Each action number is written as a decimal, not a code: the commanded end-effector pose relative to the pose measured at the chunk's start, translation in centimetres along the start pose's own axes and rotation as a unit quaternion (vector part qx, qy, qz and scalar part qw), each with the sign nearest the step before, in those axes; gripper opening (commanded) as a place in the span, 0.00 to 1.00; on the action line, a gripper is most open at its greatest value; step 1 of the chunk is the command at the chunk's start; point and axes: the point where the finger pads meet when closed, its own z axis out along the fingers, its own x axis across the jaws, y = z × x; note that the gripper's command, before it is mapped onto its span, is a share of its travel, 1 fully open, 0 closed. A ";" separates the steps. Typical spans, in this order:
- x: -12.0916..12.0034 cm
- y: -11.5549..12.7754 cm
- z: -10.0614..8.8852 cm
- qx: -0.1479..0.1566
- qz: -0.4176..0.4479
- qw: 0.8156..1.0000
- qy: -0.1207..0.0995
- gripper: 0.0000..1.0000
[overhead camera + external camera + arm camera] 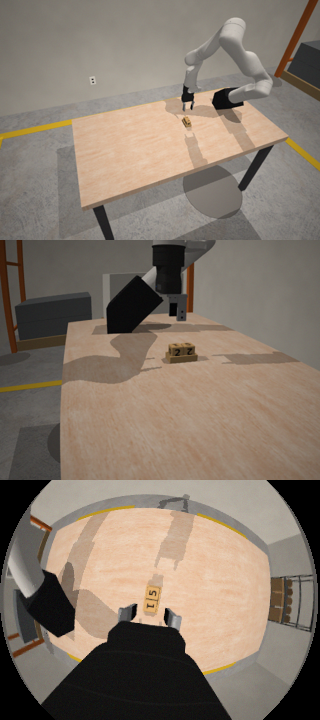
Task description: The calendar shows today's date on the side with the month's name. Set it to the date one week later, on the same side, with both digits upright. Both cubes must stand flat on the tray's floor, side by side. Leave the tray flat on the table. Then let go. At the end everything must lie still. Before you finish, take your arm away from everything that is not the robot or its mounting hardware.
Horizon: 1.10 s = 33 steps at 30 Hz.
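A small wooden tray [181, 358] lies flat on the table with two wooden cubes side by side in it. In the exterior view the left cube [174, 349] shows an upright 2 and the right cube [188, 349] shows a 2 that looks turned over. Their top faces carry other digits. The calendar also shows in the top view [186, 121] and in the wrist view [152, 602]. My gripper [188, 106] is open and empty, well above the tray and a little behind it; it also shows in the exterior view [177, 312] and the wrist view [150, 616].
The arm's black base block [131, 305] stands on the table behind the tray. A grey crate [52, 313] and an orange frame [6, 291] stand off the table at the back left. The table's edges lie far from the tray.
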 end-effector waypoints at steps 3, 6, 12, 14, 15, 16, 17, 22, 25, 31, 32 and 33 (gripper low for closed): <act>0.1 -0.2 -1.4 0.005 0.003 1.000 0.001 1.00; 0.1 -0.2 -2.5 0.005 0.003 1.000 0.001 1.00; 0.1 0.1 -4.3 -0.001 0.003 1.000 0.002 1.00; 0.1 -0.2 -5.2 0.004 0.004 1.000 0.001 1.00; 0.1 -0.2 -5.6 0.004 0.004 1.000 0.001 1.00; 0.0 -0.2 -5.9 0.004 0.004 1.000 0.001 1.00; 0.0 -0.2 -6.3 0.004 0.004 1.000 0.001 1.00; 0.1 0.2 -7.3 -0.002 0.004 1.000 0.002 1.00; 0.1 0.2 -7.4 -0.002 0.004 1.000 0.002 1.00; 0.1 0.2 -7.4 -0.002 0.004 1.000 0.002 1.00; 0.1 0.2 -7.4 -0.002 0.004 1.000 0.002 1.00; 0.1 0.2 -7.4 -0.001 0.004 1.000 0.002 1.00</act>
